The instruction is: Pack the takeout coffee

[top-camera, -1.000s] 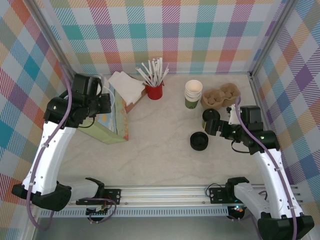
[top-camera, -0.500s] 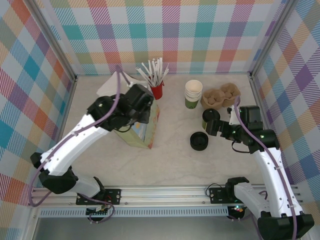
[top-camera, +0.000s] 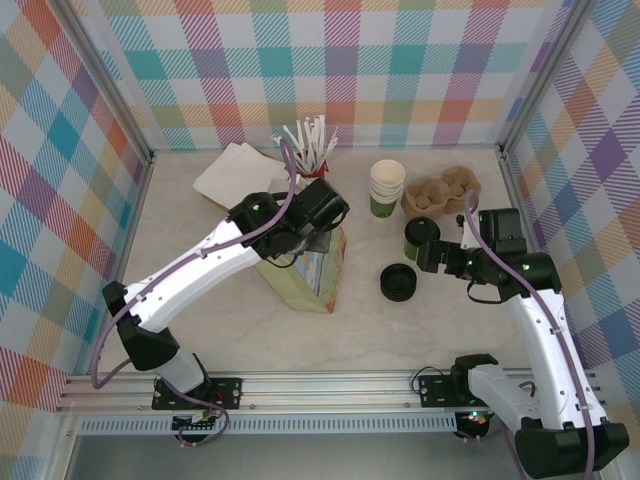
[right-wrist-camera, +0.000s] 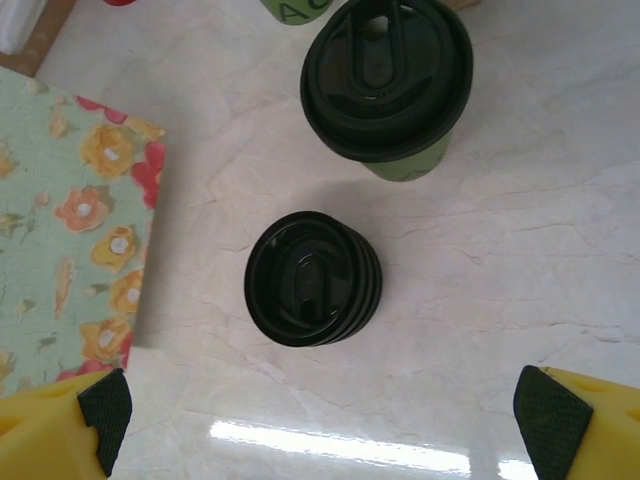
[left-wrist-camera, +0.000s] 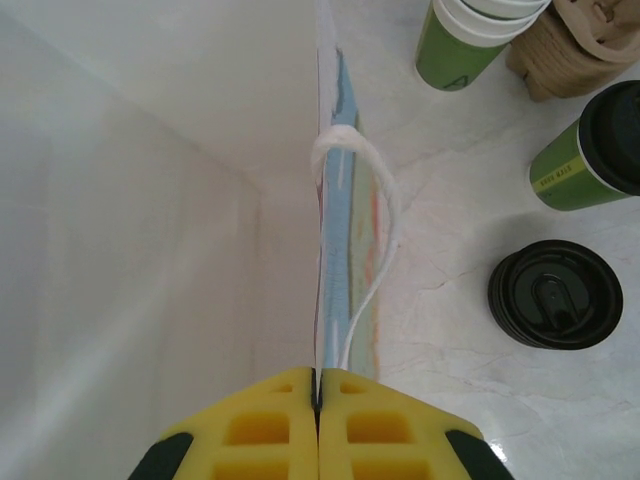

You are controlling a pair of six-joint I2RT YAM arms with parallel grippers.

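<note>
Carried rightward by the left gripper (left-wrist-camera: 317,385), whose fingers pinch its rim, the bag (top-camera: 318,275) now stands near the lids (top-camera: 398,282). Fingers spread wide, the right gripper (right-wrist-camera: 320,410) holds nothing. Just ahead of it stands the coffee (right-wrist-camera: 388,75), with a green wall and a black lid on.

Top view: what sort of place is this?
Likely a lab robot cell staged as a coffee counter: plaid backdrop walls above an aluminium rail, plus props: stacked paper cups, a pulp cup carrier, a floral paper bag.
</note>
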